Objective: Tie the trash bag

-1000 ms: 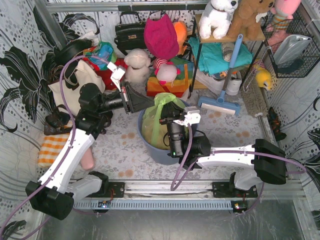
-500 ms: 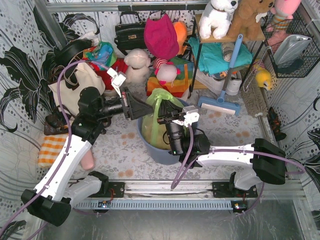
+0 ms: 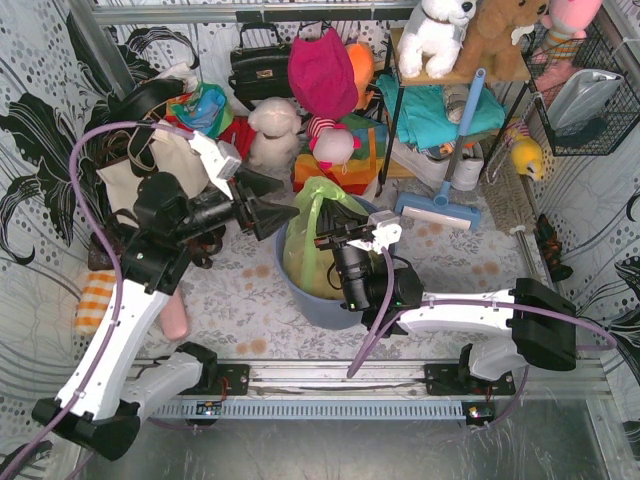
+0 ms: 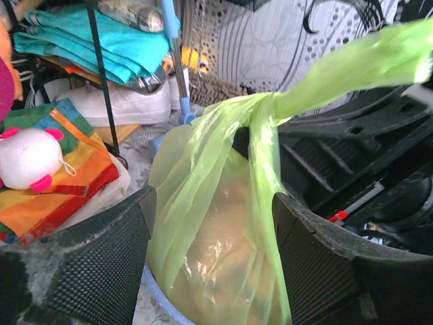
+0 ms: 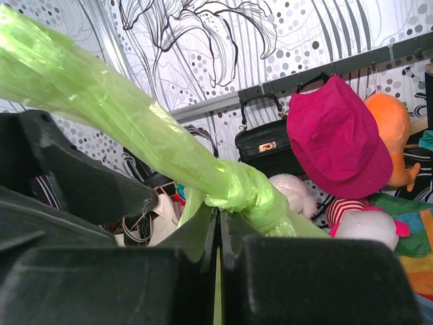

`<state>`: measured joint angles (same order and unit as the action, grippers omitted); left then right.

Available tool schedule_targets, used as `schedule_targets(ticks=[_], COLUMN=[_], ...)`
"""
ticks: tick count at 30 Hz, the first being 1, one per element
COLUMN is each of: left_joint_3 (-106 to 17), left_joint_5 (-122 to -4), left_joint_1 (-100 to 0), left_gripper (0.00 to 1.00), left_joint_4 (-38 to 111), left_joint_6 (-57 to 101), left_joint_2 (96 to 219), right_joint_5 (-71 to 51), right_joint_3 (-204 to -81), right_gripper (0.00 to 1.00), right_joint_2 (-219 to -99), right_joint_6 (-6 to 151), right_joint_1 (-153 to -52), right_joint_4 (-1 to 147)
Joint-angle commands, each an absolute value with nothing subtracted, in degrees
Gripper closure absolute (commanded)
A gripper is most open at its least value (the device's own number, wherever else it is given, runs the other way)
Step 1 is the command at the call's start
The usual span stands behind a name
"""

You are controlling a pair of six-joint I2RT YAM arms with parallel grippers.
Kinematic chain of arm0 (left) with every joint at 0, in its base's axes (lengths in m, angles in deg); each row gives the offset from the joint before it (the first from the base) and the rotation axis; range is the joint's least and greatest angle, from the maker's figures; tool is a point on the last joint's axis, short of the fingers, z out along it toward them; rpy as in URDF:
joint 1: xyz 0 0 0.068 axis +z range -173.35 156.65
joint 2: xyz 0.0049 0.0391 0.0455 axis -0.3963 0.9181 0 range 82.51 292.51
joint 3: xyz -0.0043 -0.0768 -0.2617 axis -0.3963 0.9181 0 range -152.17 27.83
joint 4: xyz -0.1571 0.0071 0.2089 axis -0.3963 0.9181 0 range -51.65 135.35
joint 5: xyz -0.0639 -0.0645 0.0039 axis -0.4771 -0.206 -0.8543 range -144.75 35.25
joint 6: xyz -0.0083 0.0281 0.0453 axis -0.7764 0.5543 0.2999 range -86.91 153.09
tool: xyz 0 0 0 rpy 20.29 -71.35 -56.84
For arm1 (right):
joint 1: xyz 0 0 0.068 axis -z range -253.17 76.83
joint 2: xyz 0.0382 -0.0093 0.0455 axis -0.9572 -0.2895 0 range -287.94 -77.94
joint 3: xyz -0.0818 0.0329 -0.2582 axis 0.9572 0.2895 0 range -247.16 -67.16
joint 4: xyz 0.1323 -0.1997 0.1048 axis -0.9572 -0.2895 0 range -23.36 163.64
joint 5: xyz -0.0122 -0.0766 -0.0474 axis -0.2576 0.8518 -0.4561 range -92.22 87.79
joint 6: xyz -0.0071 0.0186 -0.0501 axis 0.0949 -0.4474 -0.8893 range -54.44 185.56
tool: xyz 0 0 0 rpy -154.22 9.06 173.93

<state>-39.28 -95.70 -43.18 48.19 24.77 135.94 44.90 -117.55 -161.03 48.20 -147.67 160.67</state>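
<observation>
In the round blue plastic bin [image 3: 322, 300] at mid-surface sits the thin translucent lime-green plastic trash bag [image 3: 305, 250], its neck gathered into a knot. The right pincer [image 3: 326, 240] is clenched on a strand of the bag just below that knot. The left pincer [image 3: 282, 208] stands released, jaws spread wide just beside the bag's left flank.
</observation>
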Motion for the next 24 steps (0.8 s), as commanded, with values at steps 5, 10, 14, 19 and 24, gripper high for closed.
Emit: schedule_targets(ticks=[5, 10, 14, 19, 24], left_joint_3=[-37.5, -36.2, -35.6, -35.0, -33.9], left_joint_5=[-98.8, -98.5, -101.4, -106.0, -109.1], left_joint_1=[-43.3, -43.2, -43.3, -43.4, -43.6], left_gripper=[0.22, 0.22, 0.21, 0.28, 0.62], left_joint_4=[45.1, 39.9, 35.2, 29.6, 29.8], left_joint_6=[36.2, 35.9, 33.5, 29.2, 28.5], left_joint_2=[140.6, 141.6, 142.1, 143.9, 143.0], right_joint_5=[44.4, 44.3, 44.1, 44.5, 44.6], right_joint_3=[-116.8, -116.9, -116.9, -116.6, -116.5], right_gripper=[1.00, 1.00, 1.00, 1.00, 1.00], right_joint_2=[-158.3, -158.2, -158.7, -159.1, -160.4], right_joint_6=[50.1, 50.2, 50.3, 51.2, 52.8], right_joint_1=[-147.5, -147.5, -147.5, -147.6, -146.9], right_joint_4=[160.2, 159.5, 158.8, 158.5, 158.5])
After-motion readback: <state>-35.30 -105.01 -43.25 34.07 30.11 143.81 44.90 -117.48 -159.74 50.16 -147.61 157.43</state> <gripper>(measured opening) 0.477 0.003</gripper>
